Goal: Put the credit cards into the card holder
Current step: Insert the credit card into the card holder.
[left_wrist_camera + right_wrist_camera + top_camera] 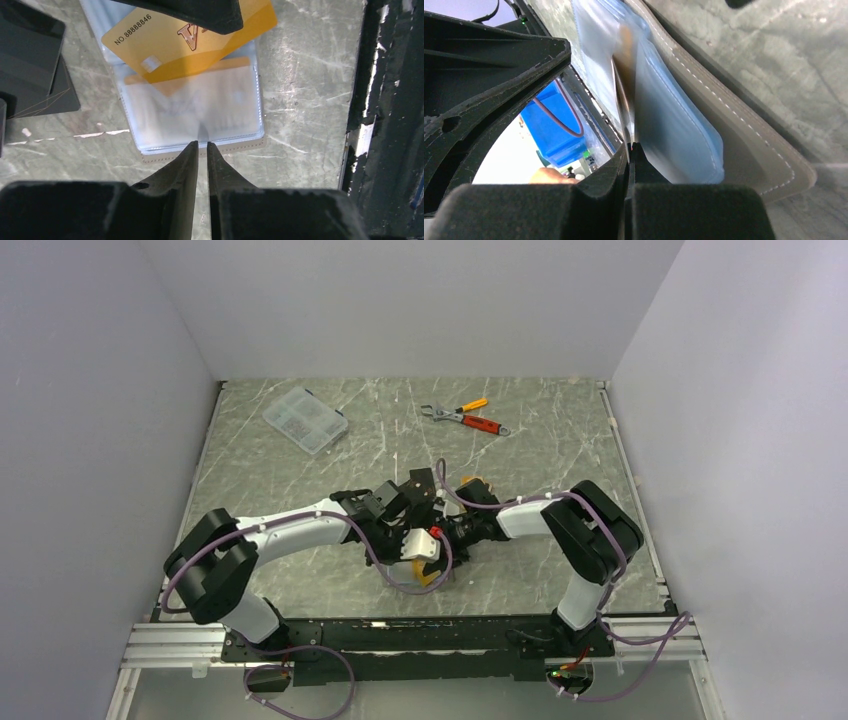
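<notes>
Two arms meet low over the table in the top view. They hide nearly all of the card holder. Only a bit of the orange card peeks out near the front edge, and from up here I cannot tell how the pincers stand. From the left wrist, the card holder lies open and flat. The orange card comes in from the right, tilted a little, and one corner shows through the clear pocket. The right gripper pinches the card's right end. The left gripper sits at the holder's left edge, with just a thin gap and nothing I can see in it. I think the card should first be turned straight with the pocket. Then it can slide slowly to the left, while the left gripper stops the holder from slipping. Black cards lie on the far side, cut off by the frame. From the right wrist, the right gripper is closed tight on the card, which looks like a thin blurry line. How deep the card sits is hidden there.
</notes>
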Robot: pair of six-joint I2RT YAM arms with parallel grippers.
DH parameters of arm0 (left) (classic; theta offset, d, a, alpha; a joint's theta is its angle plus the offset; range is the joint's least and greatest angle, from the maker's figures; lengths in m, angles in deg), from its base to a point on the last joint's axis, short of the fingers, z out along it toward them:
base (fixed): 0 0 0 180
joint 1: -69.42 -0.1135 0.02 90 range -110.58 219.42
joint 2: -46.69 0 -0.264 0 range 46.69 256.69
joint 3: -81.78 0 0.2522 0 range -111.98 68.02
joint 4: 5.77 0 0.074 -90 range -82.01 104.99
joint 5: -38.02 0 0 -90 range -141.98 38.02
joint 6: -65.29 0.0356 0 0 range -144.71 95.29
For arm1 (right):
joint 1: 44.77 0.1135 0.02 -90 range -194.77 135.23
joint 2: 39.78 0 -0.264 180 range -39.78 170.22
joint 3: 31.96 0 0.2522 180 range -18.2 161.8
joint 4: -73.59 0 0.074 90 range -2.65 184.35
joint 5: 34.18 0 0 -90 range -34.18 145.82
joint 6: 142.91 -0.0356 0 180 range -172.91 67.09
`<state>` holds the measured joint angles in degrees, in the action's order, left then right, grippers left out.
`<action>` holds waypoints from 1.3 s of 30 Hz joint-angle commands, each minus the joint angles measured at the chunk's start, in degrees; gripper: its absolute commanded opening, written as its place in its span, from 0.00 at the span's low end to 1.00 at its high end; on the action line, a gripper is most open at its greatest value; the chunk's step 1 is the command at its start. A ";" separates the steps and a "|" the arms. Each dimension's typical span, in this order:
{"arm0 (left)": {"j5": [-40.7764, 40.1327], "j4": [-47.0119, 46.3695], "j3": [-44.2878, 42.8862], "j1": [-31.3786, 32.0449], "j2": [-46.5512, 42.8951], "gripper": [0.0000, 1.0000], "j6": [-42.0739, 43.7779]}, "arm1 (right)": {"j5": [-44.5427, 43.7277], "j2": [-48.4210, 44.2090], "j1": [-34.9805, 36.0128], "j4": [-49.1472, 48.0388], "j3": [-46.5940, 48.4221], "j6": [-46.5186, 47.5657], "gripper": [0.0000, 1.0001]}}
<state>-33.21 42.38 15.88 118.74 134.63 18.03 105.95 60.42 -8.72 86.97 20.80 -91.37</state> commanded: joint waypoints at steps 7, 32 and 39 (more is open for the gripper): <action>-2.75 -1.85 0.24 -0.18 0.36 0.18 4.43 | -0.47 1.20 0.18 -2.57 1.59 -0.03 0.00; -3.24 -2.76 4.41 3.35 1.32 0.13 5.89 | -12.04 -0.68 -0.34 -8.89 -4.98 -6.19 0.19; -3.30 -2.57 4.47 3.33 1.44 0.12 6.15 | -12.52 -3.68 -1.83 -2.87 -3.20 -2.83 0.30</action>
<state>-38.20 37.66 18.83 121.63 134.66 23.91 99.31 58.15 -9.35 78.38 16.89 -97.93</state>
